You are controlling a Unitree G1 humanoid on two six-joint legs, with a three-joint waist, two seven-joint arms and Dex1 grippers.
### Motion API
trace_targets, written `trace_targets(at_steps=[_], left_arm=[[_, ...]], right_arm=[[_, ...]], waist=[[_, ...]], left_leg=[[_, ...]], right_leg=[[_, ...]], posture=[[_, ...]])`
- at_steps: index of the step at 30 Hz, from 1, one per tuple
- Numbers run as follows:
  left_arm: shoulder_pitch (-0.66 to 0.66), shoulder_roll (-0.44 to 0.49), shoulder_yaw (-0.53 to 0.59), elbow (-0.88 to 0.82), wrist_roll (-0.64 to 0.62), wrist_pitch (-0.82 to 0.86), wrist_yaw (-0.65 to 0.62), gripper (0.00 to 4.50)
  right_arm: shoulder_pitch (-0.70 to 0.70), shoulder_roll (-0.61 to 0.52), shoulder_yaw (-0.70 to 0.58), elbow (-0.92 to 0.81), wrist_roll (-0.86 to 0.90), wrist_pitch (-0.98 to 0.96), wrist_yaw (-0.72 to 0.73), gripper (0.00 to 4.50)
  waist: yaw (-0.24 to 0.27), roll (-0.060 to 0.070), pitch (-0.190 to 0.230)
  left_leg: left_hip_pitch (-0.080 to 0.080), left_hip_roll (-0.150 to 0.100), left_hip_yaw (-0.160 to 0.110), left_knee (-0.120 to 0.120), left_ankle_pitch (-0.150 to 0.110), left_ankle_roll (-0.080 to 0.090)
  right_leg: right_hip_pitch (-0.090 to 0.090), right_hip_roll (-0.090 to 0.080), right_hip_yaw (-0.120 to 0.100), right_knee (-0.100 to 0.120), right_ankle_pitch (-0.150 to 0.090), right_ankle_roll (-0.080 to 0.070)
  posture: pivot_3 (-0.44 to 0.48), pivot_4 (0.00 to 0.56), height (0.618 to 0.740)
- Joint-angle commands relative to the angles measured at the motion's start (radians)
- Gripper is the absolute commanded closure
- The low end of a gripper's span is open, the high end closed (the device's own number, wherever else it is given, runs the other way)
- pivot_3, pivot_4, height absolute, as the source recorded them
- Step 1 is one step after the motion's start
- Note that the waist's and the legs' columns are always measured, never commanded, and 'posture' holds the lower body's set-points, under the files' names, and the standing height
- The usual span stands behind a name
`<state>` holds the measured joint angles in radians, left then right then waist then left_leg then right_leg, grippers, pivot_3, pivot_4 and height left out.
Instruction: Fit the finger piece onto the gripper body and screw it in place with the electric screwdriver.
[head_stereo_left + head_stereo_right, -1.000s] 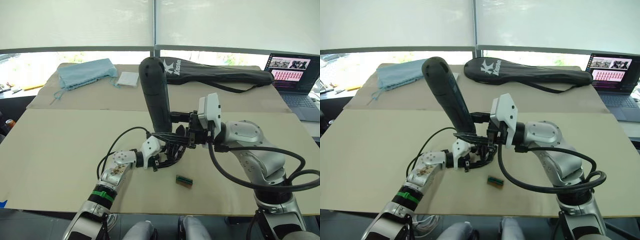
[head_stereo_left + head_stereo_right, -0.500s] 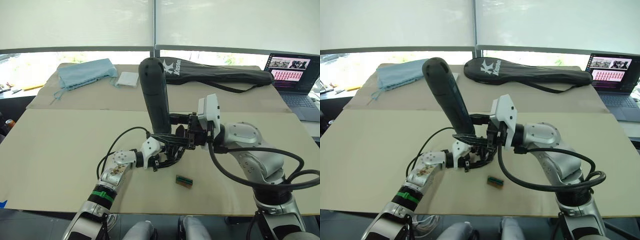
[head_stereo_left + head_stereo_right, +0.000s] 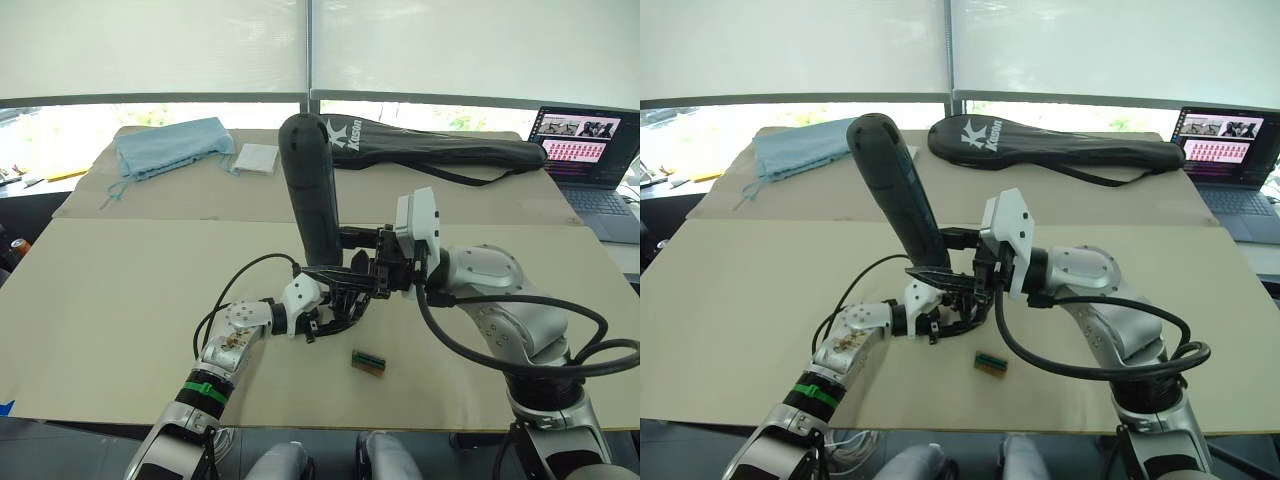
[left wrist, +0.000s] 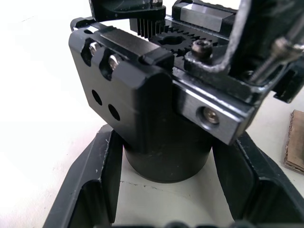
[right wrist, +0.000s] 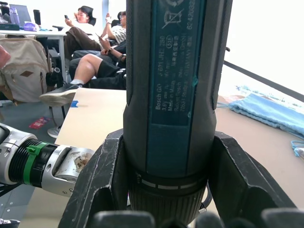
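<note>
One gripper body [image 4: 156, 104], clamped in left claw [image 4: 164, 190]; one electric screwdriver [image 3: 310, 195], clamped in right claw [image 5: 166, 190], bit apparently touching it. One small block [image 3: 368, 362] at 5 o'clock.

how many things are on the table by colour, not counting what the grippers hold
black: 1, long black racket bag with white lettering
blue: 1, light blue cloth
white: 1, small white square pad
green-brown: 1, small rectangular block
total: 4

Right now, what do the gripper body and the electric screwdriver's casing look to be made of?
Gripper body: apparently black matte metal or hard plastic, with a bare silvery metal bar and small screws.
Electric screwdriver: seemingly moulded dark plastic, smooth, with a printed teal label panel.
</note>
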<state>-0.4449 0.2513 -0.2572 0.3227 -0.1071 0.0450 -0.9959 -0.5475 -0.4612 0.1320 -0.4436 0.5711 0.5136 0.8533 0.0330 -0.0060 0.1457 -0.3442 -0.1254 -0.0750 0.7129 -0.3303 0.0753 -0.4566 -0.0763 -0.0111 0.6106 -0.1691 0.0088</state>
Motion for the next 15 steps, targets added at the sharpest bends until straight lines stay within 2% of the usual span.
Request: trace_targets(at_steps=[1, 15], left_arm=[[0.035, 0.011, -0.053, 0.048, 0.039, 0.034, -0.011, 2.25], [0.032, 0.013, -0.053, 0.044, 0.042, 0.028, -0.006, 2.25]], right_arm=[[0.032, 0.016, -0.019, 0.002, 0.0, -0.025, -0.02, 2.58], [0.048, 0.021, -0.002, 0.04, -0.042, -0.038, -0.057, 2.58]], waist=[[-0.001, 0.0, -0.001], [-0.006, 0.0, -0.003]], left_leg=[[0.0, 0.0, 0.0, 0.0, 0.0, 0.0], [0.005, 0.0, 0.0, -0.001, 0.0, 0.0]], right_leg=[[0.0, 0.0, 0.0, 0.0, 0.0, 0.0], [0.003, 0.0, 0.0, 0.0, 0.0, 0.0]], posture=[[0.0, 0.15, 0.74], [0.0, 0.15, 0.74]])
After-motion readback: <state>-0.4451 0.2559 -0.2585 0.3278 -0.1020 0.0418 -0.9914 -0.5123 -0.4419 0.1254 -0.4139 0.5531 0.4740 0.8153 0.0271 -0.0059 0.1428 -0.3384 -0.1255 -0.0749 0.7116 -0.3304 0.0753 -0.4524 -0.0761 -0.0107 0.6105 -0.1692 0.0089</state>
